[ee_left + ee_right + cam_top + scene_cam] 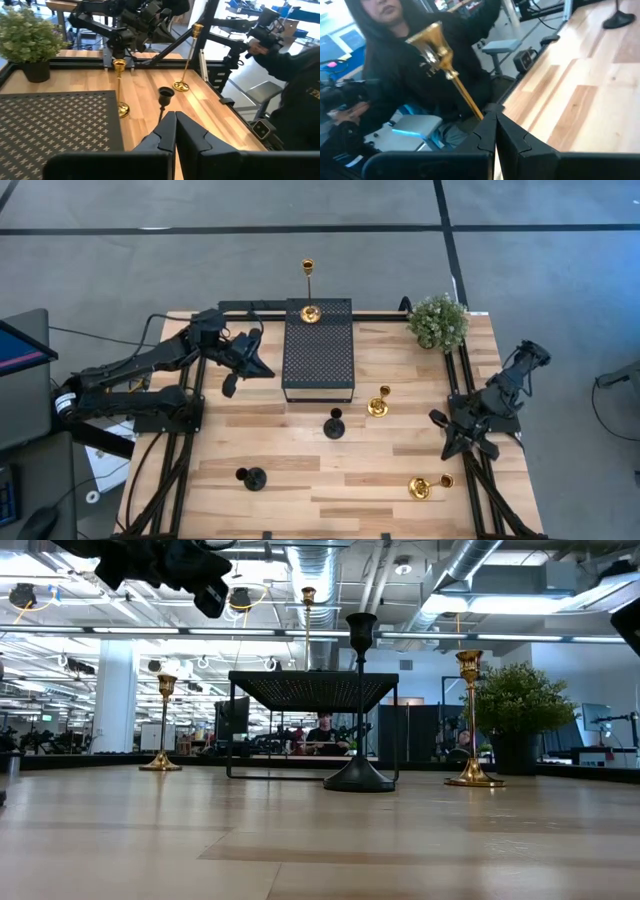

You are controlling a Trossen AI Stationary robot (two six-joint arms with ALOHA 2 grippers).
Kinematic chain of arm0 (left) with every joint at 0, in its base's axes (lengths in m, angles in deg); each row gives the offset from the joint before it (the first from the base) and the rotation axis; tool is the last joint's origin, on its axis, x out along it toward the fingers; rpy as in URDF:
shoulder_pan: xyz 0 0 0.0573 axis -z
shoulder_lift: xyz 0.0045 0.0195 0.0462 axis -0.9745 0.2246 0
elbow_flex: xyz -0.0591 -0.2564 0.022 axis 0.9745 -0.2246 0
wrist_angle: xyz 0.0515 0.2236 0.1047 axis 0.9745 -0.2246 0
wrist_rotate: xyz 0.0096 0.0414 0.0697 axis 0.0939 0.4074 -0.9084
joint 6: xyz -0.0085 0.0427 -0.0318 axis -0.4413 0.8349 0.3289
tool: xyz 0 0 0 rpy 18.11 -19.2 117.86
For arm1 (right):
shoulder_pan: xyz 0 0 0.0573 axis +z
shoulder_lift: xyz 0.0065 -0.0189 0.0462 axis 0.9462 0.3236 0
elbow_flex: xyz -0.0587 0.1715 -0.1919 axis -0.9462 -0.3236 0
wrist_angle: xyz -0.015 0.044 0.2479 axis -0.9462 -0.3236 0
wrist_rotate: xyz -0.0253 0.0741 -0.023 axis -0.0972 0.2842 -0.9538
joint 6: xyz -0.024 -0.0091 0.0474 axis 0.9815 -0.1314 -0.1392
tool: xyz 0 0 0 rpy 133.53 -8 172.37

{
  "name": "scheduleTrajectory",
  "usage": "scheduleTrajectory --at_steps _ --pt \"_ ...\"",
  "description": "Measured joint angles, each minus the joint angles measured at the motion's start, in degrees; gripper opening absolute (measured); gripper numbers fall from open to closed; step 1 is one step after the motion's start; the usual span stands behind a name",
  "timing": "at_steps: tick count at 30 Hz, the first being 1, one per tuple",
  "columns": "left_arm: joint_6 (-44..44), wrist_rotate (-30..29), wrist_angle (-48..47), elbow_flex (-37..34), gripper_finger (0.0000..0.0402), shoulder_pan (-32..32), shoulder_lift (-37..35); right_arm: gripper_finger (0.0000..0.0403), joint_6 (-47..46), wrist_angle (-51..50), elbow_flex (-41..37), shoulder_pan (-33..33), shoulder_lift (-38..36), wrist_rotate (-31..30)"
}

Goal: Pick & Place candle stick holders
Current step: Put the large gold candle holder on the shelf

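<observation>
A tall gold candlestick holder stands on the black perforated platform at its far end. A shorter gold one stands on the table right of the platform, and a black one just in front of it. Another black one is near the front left. A tall gold one is at the front right, and its stem looks slanted. The low view shows one more gold holder at the left. My left gripper hovers shut left of the platform. My right gripper is shut, close to the front-right holder. My right gripper's shut fingertips cover the lower part of the front-right gold holder's stem in the right wrist view. The cup rises beyond them. I cannot tell whether the fingers touch the stem or merely stand in front of it.
A small potted plant stands at the far right corner. A person in dark clothes sits just beyond the table's edge near my right arm. A monitor is off the table's left side. Bare wood lies between the holders.
</observation>
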Motion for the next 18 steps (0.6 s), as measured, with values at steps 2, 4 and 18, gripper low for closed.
scheduleTrajectory --at_steps 2,4,18 --pt "0.00 -0.03 0.15 0.00 0.0005 0.33 0.00 0.0000 -0.02 -0.02 0.00 0.96 0.00 -1.69" --pt "0.00 -0.01 0.13 0.00 0.0006 0.44 0.00 0.0000 -0.04 -0.02 0.00 1.71 0.00 -2.90" --pt "-2.40 -0.02 0.24 0.00 0.0006 0.44 0.00 0.0039 -5.03 -0.04 0.00 4.86 1.17 -4.26"
